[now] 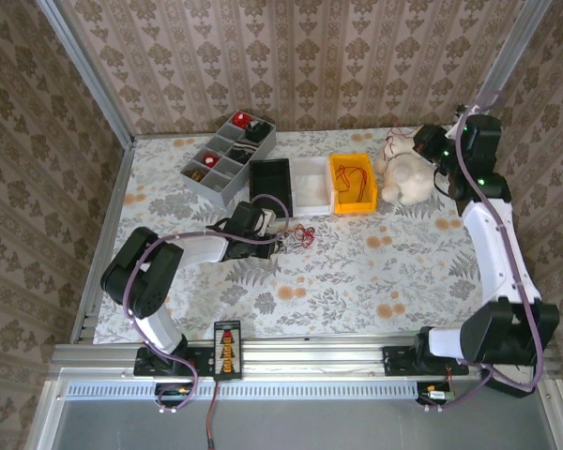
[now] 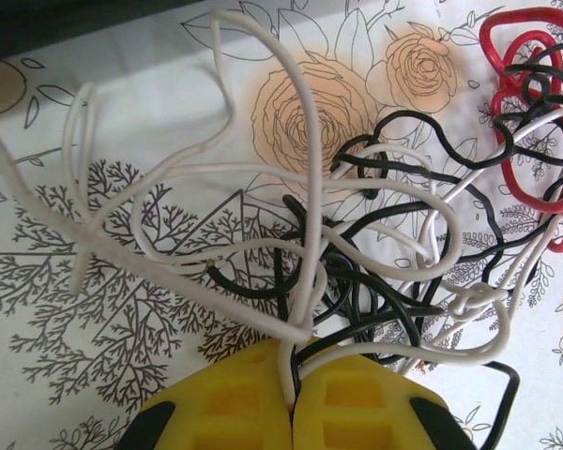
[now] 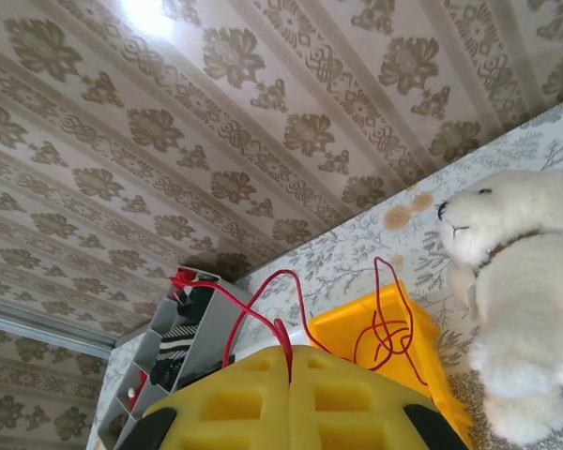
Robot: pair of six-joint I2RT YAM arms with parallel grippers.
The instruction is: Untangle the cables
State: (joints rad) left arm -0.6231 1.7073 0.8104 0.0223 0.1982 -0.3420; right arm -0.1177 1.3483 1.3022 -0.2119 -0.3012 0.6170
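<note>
Because the left gripper (image 2: 291, 375) sat nearer the arm bases and right at the knot, the coming pull looked to be its job. Its yellow pads were pressed together with a strand of the white cable (image 2: 310, 187) pinched in the seam between them. From that pinch the white strand ran straight ahead of the jaws and looped off to the left. The black cable (image 2: 349, 298) was bunched just in front of the pads and a little right, threaded through the white loops. Farther ahead and to the right lay the red cable (image 2: 507, 167), crossed by black and white strands. So the tangle (image 1: 298, 234) stretched from the jaws forward and rightward, lying flat on the table (image 1: 357, 272). A draw back and to the left would probably lengthen the white strand away from the other two, though it might also tighten the crossings.

Beyond the tangle stood the yellow bin (image 1: 334, 183). Well apart from the knot, at the far right, the right gripper (image 3: 291, 361) was also closed, clamping a second red cable (image 3: 387, 323) whose loops hung in the air over the plush toy (image 3: 525, 281).
</note>
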